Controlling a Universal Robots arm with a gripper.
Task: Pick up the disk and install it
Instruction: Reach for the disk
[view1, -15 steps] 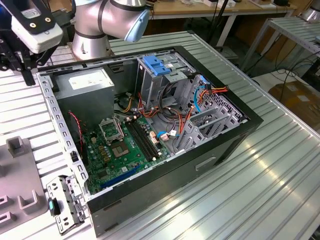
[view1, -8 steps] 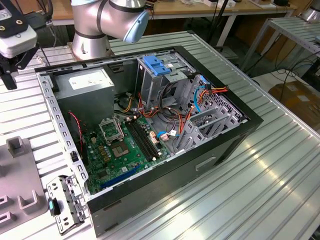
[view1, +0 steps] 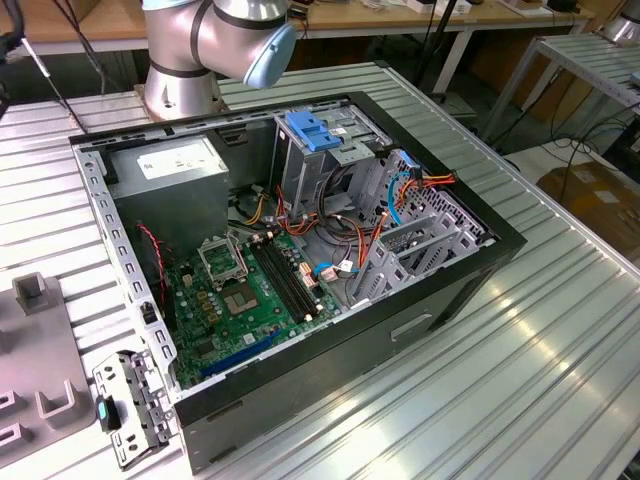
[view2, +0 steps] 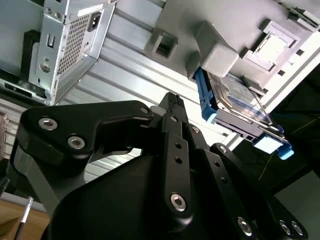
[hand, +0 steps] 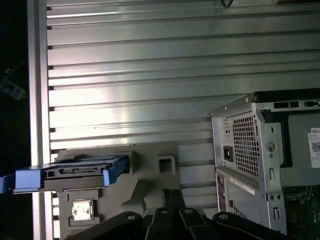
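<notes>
Ribbed aluminium worktop (view1: 520, 380) carrying an open computer case (view1: 450, 300), which lies on its side with the interior facing up.

- **Gripper:** the gripper (view2: 172, 100) shows in both wrist views (hand: 172, 196) as black linkage converging on one tip. The jaws look pressed together and grip no object. It hangs over bare worktop between the case and the grey fixture block (hand: 150, 170), clear of both.
- **Disk:** the disk (view2: 235, 107) is a silver-grey drive in a blue carrier. It stands on its short end in a slot of the fixture block (view2: 225, 30). In the first wrist view it is seen end-on (hand: 75, 174), with the connector face visible. The blue carrier runs out past the worktop's edge rail, and its tab hangs over the dark floor. The disk is apart from the gripper and well apart from the case.
- **Fixture block:** in the exterior view it sits at the worktop edge on the exterior view's left (view1: 30, 340).
- **Case interior, exterior view:**
  - The grey power supply (view1: 175, 160) with a white sticker is in the far corner near the arm (view1: 210, 40).
  - The grey drive cage (view1: 330, 175), topped by a blue latch (view1: 315, 130), is along the far wall.
  - The green motherboard (view1: 250, 300) lies on the case floor.
  - Red, orange and blue cables are looped between the cage and the board.
- **Case rear:** the back panel with its perforated grille faces the gripper in both wrist views (hand: 250, 150) (view2: 65, 40).
- **Bracket:** a grey metal bracket (view1: 130, 405) attached to the case's rear edge is swung open outward near the case's near corner, toward the exterior view's left.
</notes>
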